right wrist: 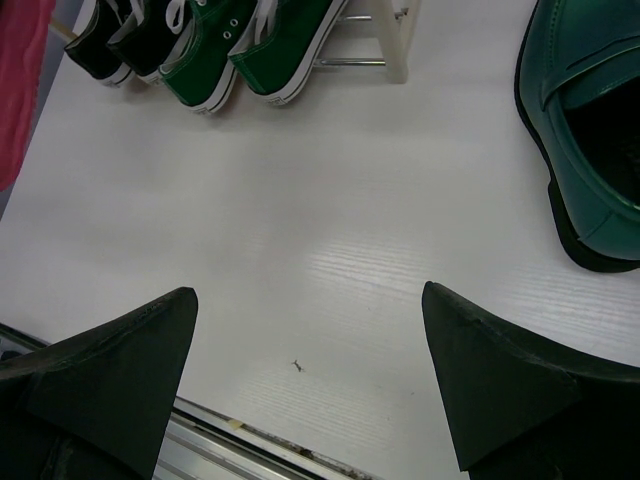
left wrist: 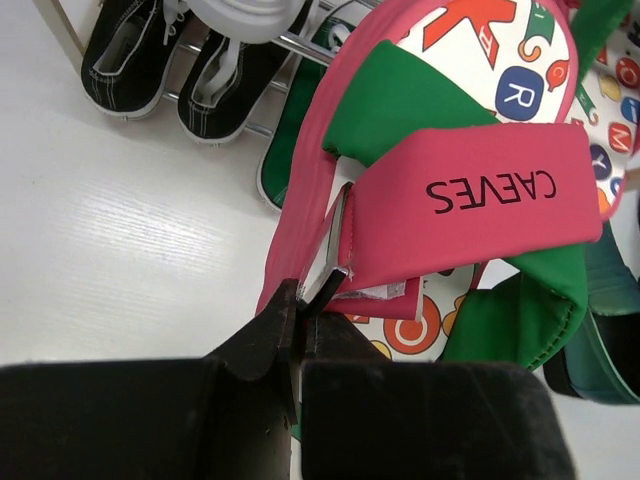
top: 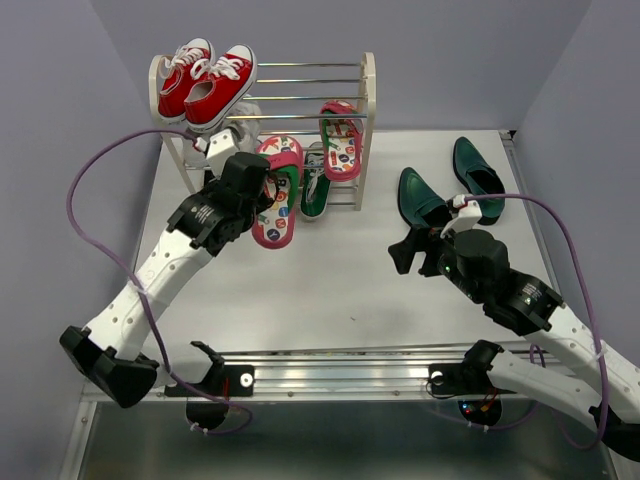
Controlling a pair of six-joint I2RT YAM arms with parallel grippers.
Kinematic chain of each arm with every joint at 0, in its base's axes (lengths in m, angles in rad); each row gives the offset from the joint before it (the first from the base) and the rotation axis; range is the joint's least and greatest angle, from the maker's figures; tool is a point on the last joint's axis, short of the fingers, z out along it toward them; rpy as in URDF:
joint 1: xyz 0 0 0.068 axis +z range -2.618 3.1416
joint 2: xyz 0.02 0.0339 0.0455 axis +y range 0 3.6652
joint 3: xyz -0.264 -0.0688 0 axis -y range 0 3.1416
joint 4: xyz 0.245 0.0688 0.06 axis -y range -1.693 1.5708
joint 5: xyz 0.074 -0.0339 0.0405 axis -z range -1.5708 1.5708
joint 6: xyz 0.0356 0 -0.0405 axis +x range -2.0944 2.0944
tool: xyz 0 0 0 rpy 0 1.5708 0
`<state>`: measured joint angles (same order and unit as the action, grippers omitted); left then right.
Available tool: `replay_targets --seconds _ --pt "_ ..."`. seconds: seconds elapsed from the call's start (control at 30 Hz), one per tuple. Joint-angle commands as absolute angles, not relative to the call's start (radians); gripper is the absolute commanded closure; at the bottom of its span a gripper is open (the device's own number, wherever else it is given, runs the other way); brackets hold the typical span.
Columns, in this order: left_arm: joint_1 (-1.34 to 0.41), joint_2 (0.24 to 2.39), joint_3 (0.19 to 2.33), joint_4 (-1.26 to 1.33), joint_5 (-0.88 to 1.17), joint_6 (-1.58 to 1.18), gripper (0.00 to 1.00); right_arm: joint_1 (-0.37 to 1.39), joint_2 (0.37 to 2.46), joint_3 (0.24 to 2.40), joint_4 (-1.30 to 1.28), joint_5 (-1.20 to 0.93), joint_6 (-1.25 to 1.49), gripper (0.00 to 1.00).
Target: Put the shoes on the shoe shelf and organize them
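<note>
The white table [top: 330,290] carries the 3-tier shoe shelf [top: 368,100] at its far edge, left of centre. 2 glossy dark green loafers [top: 420,200] lie side by side near the table's right edge, well apart from the shelf. The right wrist view cuts 1 of them off at its border.

2 red sneakers [top: 205,85] sit at the left end of the top tier. The right gripper [right wrist: 308,295] hangs over bare table just near of the loafers, jaws spread wide and holding nothing. The left gripper [left wrist: 303,295] is pinched tight on the strap edge of a pink flip-flop [left wrist: 460,190] in front of the lower tiers. The sole hangs clear of the table.

The second flip-flop [top: 342,140] stands tilted against the rods at the shelf's right end. The green canvas sneakers [right wrist: 240,50] sit at the shelf's bottom, one in plain view between the flip-flops from above, the other hidden behind the second flip-flop. The black sneakers [left wrist: 150,60] are to their left, partly cut off.

The strap reads "CAEVES", upside down. The insole shows coloured letters, among them an R.
</note>
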<state>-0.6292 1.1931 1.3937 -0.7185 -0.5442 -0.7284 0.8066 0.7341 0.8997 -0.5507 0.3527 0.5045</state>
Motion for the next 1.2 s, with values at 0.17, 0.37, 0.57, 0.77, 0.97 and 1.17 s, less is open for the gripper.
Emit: replay_targets --seconds 0.17,0.37,0.57,0.77,0.97,1.17 --pt "-0.538 1.308 1.522 -0.474 -0.499 -0.661 1.00 0.815 0.719 0.928 -0.546 0.391 0.479 0.00" --pt "-0.503 1.393 1.606 -0.430 -0.489 -0.621 1.00 0.815 0.732 0.928 -0.545 0.405 0.474 0.00" --pt "-0.454 1.462 1.628 -0.370 -0.445 -0.627 1.00 0.815 0.741 0.920 -0.545 0.423 0.474 0.00" --pt "-0.442 1.494 1.632 -0.287 -0.434 -0.629 1.00 0.815 0.744 0.917 -0.542 0.440 0.479 0.00" --pt "-0.437 1.486 1.595 -0.192 -0.430 -0.634 1.00 0.815 0.747 0.910 -0.538 0.466 0.466 0.00" --pt "-0.434 1.514 1.595 -0.152 -0.446 -0.607 1.00 0.815 0.732 0.903 -0.540 0.483 0.459 0.00"
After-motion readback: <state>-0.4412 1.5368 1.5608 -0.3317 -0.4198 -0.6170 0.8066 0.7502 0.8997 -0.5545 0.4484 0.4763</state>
